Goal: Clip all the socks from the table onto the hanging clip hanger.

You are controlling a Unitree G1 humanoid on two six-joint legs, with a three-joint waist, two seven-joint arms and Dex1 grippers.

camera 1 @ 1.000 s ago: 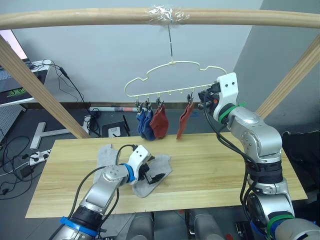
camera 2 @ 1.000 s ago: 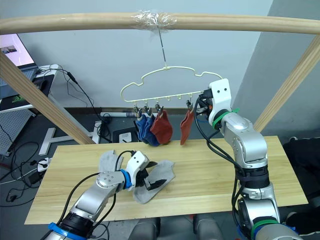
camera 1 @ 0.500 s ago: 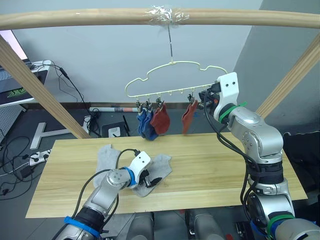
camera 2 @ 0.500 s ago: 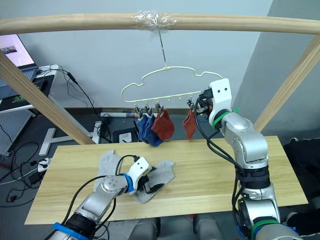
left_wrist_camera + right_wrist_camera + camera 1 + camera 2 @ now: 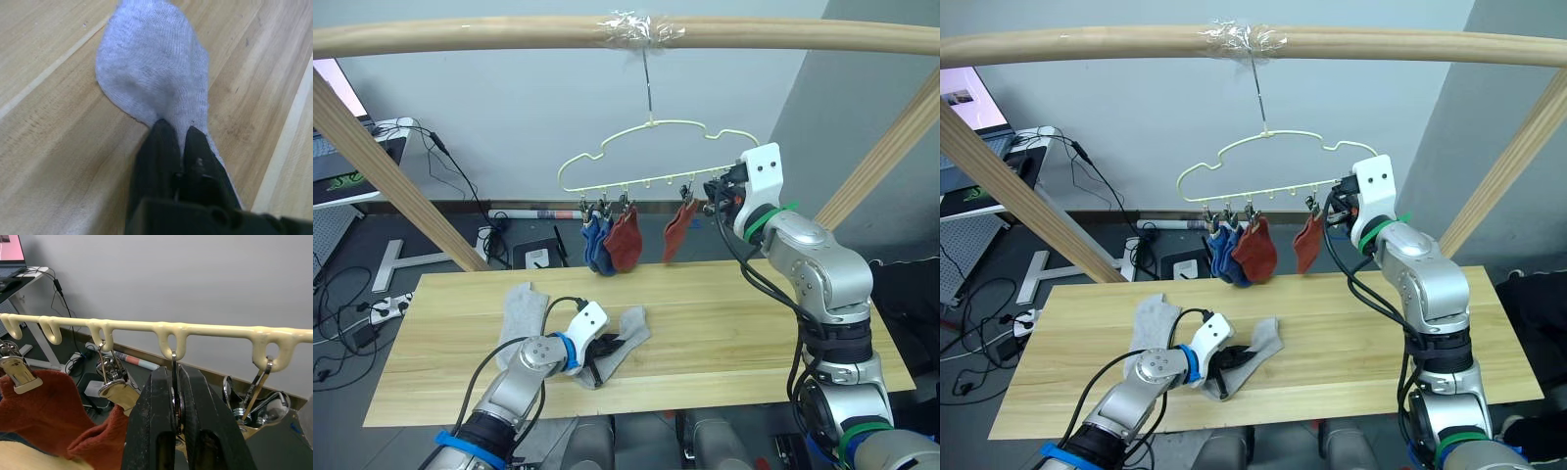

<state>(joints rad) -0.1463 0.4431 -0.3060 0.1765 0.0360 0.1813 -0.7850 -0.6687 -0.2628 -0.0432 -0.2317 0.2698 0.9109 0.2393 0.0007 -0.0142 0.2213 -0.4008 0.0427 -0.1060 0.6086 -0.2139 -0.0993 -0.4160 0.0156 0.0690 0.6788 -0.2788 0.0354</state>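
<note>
On the plank table [image 5: 734, 333] lie two light grey socks: one [image 5: 522, 305] flat at the left, another [image 5: 628, 328] near the middle. My left gripper [image 5: 595, 354] is low on the table, shut on the near edge of the middle grey sock [image 5: 151, 73], its fingertips [image 5: 164, 129] pinching the knit. The pale yellow clip hanger [image 5: 651, 157] hangs from the top pole, carrying two blue socks [image 5: 596, 245] and two rust red socks [image 5: 626, 238] [image 5: 678, 230]. My right gripper [image 5: 174, 374] is up at the hanger's right end, shut on a metal clip [image 5: 173, 363].
Round wooden poles frame the space: one across the top [image 5: 460, 37], slanted ones at the left [image 5: 391, 181] and right [image 5: 881, 162]. Behind the table, a desk with a screen [image 5: 333, 147] and cables [image 5: 342, 304] on the floor. An empty clip [image 5: 254, 406] hangs beside my right fingers.
My left gripper has closed on the middle grey sock and drawn slightly toward the table's near edge. The right-hand red sock swung on its clip. The right arm stayed at the hanger.
</note>
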